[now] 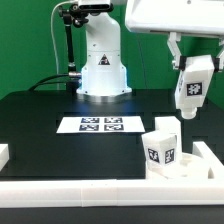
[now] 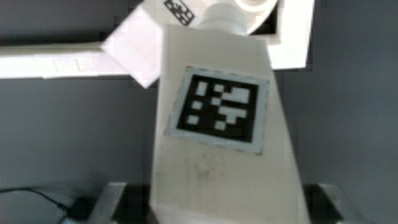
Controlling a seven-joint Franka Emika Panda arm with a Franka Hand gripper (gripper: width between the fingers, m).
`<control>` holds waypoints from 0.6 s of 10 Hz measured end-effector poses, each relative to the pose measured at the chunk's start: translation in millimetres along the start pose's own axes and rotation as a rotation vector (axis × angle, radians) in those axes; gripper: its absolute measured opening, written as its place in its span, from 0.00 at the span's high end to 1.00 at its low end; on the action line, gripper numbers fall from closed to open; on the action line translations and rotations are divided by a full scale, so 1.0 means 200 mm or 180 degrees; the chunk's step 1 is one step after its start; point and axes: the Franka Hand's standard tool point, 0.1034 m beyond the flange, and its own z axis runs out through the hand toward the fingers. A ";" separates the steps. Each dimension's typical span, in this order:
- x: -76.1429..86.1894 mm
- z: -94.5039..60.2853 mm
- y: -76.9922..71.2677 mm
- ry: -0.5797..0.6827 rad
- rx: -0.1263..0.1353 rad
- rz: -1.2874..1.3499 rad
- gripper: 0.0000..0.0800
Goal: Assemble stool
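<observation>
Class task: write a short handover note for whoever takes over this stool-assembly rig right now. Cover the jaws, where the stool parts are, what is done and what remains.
Gripper: jaws shut on one white stool leg, held in the air above the table, at the exterior view's right.
Seat and other legs: white tagged parts grouped on the table below the held leg, against the white border rail; I cannot tell how many legs are already fitted.
Marker board: flat at table centre.
Done: one leg picked up.
Left: fit the held leg, and check the others.
</observation>
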 end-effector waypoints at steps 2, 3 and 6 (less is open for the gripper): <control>-0.02 0.04 -0.09 0.0567 0.0195 -0.0013 0.59; -0.04 0.07 -0.12 0.0660 0.0227 -0.0044 0.59; -0.09 0.17 -0.11 0.0656 0.0180 -0.0199 0.59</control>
